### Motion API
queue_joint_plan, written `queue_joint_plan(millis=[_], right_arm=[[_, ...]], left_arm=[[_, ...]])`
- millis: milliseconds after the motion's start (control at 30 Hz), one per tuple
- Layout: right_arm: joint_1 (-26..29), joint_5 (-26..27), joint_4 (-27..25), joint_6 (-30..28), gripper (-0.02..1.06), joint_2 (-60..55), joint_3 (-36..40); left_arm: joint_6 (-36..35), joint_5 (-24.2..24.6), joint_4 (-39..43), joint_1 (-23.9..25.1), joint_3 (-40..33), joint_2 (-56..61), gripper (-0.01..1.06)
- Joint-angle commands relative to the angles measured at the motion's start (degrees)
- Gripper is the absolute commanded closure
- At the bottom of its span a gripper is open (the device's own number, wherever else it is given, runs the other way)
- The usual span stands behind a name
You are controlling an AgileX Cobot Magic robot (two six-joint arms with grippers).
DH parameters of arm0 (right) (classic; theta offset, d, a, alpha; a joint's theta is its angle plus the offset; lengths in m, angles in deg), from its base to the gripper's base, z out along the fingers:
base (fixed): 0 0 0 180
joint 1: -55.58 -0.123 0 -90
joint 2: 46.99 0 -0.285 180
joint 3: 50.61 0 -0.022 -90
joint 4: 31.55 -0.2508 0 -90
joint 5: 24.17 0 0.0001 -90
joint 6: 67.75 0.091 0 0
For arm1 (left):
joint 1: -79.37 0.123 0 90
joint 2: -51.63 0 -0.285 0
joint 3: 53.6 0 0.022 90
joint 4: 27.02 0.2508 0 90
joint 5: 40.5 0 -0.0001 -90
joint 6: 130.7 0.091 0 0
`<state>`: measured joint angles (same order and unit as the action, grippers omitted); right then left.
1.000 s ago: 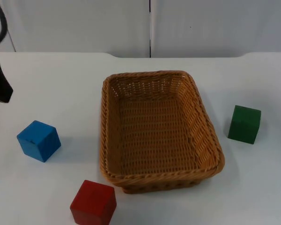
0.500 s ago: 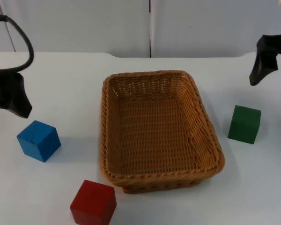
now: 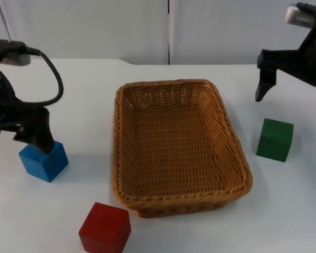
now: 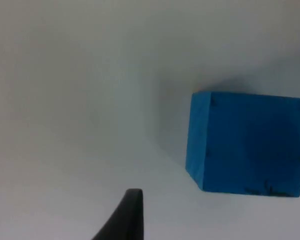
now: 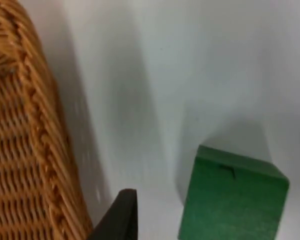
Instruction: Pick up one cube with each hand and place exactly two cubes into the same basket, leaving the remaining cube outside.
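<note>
On the table, top view:
Cubes: three are counted, one blue cube (image 3: 43,161), one red cube (image 3: 105,228), one green cube (image 3: 274,139); all three are seen outside the basket.
Basket: one wicker basket (image 3: 125,174) is seen mid-table, with nothing inside; the blue and red cubes are placed on its left side, the green on its right.
Left gripper (image 3: 16,136): it is held right over the blue cube's far edge, one finger overlapping the cube; fingers are spread, nothing is grasped.
Right gripper (image 3: 292,103): it is poised above and just behind the green cube, apart from it; two fingers are seen wide apart, nothing is held.

Left wrist view:
Blue cube (image 4: 245,142): one is seen, flat on the white table (image 4: 70,90).
Fingertip (image 4: 124,220): one black tip is seen, near the cube and apart from it.

Right wrist view:
Green cube (image 5: 230,200): one is seen on the table, ungrasped.
Basket rim (image 5: 37,125): it is seen beside the cube, a strip of table between them.
Fingertip (image 5: 119,217): one is seen between rim and cube.
</note>
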<state>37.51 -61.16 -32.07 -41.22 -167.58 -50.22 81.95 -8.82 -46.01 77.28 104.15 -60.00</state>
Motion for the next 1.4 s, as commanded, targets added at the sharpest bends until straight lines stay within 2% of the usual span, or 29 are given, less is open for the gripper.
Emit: queue_joint_plan(millis=[0, 33, 200, 533, 967, 1000, 1100, 1133, 1167, 1267, 1300, 1367], right_arm=[[-0.3, 1.4, 1.2, 2.2, 0.0, -0.7, -0.5], [-0.4, 1.7, 1.9, 4.3, 0.0, -1.6, -0.5], [-0.8, 2.3, 1.8, 5.9, 0.0, -4.5, -0.8], [-1.1, 5.4, 1.9, 9.6, 0.0, -9.6, -0.8], [-1.1, 6.4, 1.3, 10.7, 0.02, -12.6, -0.8], [-1.1, 6.4, 1.3, 10.7, 0.05, -12.7, -0.8], [-1.1, 6.0, 1.1, 10.8, 0.23, -12.7, -0.8], [-1.1, 6.0, 1.1, 10.8, 0.23, -12.7, -0.8], [-1.1, 5.8, 1.1, 11.6, 0.28, -12.7, -0.8], [-1.1, 5.6, 1.1, 11.6, 0.49, -12.7, -0.8], [-1.1, 5.6, 1.1, 11.6, 0.49, -12.7, -0.8], [-1.1, 5.7, 1.1, 11.6, 0.64, -12.6, -0.8]], left_arm=[[2.3, -1.4, -1.4, -0.8, 0.3, -1.2, 0.0], [3.3, -2.3, -2.3, -1.1, 0.3, -2.0, 0.0], [3.7, -5.3, -2.7, -1.3, 0.7, -5.2, 0.0], [4.1, -3.7, -2.6, -1.3, 5.6, -13.1, 0.0], [4.9, -4.5, -2.6, -1.3, 5.6, -15.2, 0.0], [4.9, -4.5, -2.6, -1.3, 5.6, -15.2, 0.0], [4.9, -4.5, -2.6, -1.3, 5.6, -15.2, 0.0], [4.9, -4.5, -2.6, -1.3, 5.6, -15.2, 0.0], [4.9, -4.4, -2.6, -1.3, 5.6, -15.2, 0.0], [4.9, -3.9, -2.6, -1.3, 5.6, -15.2, 0.02], [4.9, -3.9, -2.6, -1.3, 5.6, -15.2, 0.02], [4.9, -3.9, -2.6, -1.3, 5.6, -15.2, 0.09]])
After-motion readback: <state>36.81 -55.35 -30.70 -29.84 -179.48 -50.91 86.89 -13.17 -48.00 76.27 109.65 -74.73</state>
